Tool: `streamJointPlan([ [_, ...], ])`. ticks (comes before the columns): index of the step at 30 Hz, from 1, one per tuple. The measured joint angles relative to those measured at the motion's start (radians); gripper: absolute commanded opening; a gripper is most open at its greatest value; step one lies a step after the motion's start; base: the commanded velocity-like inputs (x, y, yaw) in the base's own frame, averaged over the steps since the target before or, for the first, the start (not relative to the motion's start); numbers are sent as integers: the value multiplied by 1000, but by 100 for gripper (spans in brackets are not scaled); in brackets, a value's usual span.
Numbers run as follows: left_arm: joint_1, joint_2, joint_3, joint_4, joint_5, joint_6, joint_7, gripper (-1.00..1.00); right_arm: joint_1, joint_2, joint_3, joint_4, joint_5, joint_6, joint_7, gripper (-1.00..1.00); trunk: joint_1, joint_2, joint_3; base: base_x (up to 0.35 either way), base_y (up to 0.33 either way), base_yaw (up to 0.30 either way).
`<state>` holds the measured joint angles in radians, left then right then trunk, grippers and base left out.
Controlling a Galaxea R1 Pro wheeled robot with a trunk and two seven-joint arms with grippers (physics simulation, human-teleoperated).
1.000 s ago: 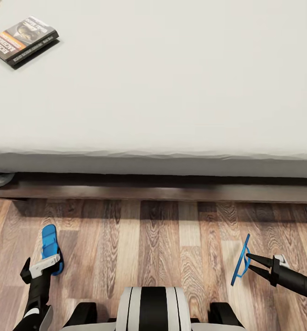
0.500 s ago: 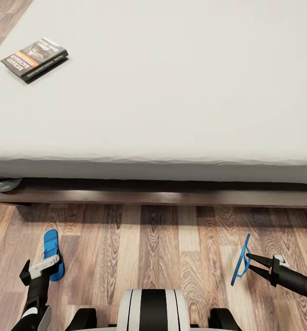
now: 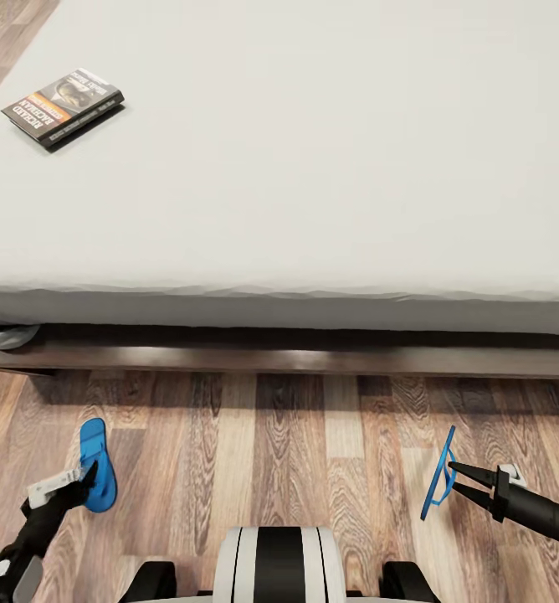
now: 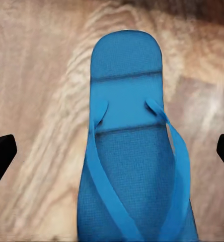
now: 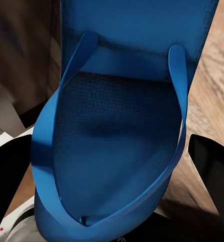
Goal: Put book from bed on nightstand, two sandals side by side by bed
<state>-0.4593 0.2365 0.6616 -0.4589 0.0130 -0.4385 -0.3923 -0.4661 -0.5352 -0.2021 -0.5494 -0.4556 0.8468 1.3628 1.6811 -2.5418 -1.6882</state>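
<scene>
A: How are the two sandals seen?

B: Both are seen as bright blue flat flip-flops with thin thong straps. The left sandal (image 3: 95, 463) is laid flat on the plank floor (image 3: 279, 452), sole down, at the near left. Its long axis is run near to far, with the rounded end pointed toward the bed (image 3: 313, 167). The right sandal (image 3: 439, 473) is held on edge above the floor at the near right, so only its thin side is shown from the head view; its long axis is likewise run near to far.

A: And the grippers?

B: The right gripper (image 3: 452, 476) is closed on the right sandal, with its strap (image 5: 117, 151) seen close between the dark fingers. The left gripper (image 3: 83, 484) is spread wide just over the middle of the left sandal (image 4: 132, 146); its fingertips (image 4: 1, 156) are seen apart on either side, and no contact is shown.

A: Where is the book?

B: The book (image 3: 62, 106) is laid flat at the far left of the white mattress, near its left edge, orange band up.

A: What room is left?

B: A broad stretch of bare floor is left between the sandals, bounded on the far side by the dark frame (image 3: 296, 360).
</scene>
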Motion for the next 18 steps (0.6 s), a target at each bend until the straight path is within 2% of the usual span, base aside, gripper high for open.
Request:
streamJointPlan([
  [1, 0, 29, 6, -1, 44, 65, -96, 100, 0, 0, 0, 0, 0, 0, 0, -100, 0, 0, 0, 0, 0, 0],
  [4, 0, 95, 13, 0, 102, 186, -259, 100, 0, 0, 0, 0, 0, 0, 0, -100, 0, 0, 0, 0, 0, 0],
  [7, 1, 135, 14, 5, 114, 249, -316, 100, 0, 0, 1, 0, 0, 0, 0, -100, 0, 0, 0, 0, 0, 0],
  [12, 2, 164, 15, 10, 120, 305, -409, 100, 0, 0, 1, 0, 0, -1, 0, -100, 0, 0, 0, 0, 0, 0],
  [14, 3, 170, 15, 10, 122, 335, -480, 100, 0, 0, 1, 0, 0, -2, 0, -100, 0, 0, 0, 0, 0, 0],
  [15, 3, 178, 16, 11, 123, 378, -545, 100, 0, 0, 1, 0, 0, -2, 0, -100, 0, 0, 0, 0, 0, 0],
  [16, 3, 185, 16, 11, 123, 398, -571, 100, 0, 0, 1, 0, 0, -2, 0, -100, 0, 0, 0, 0, 0, 0],
  [18, 3, 188, 16, 13, 123, 411, -588, 100, 0, 0, 1, 0, 0, -2, 0, -100, 0, 0, 0, 0, 0, 0],
])
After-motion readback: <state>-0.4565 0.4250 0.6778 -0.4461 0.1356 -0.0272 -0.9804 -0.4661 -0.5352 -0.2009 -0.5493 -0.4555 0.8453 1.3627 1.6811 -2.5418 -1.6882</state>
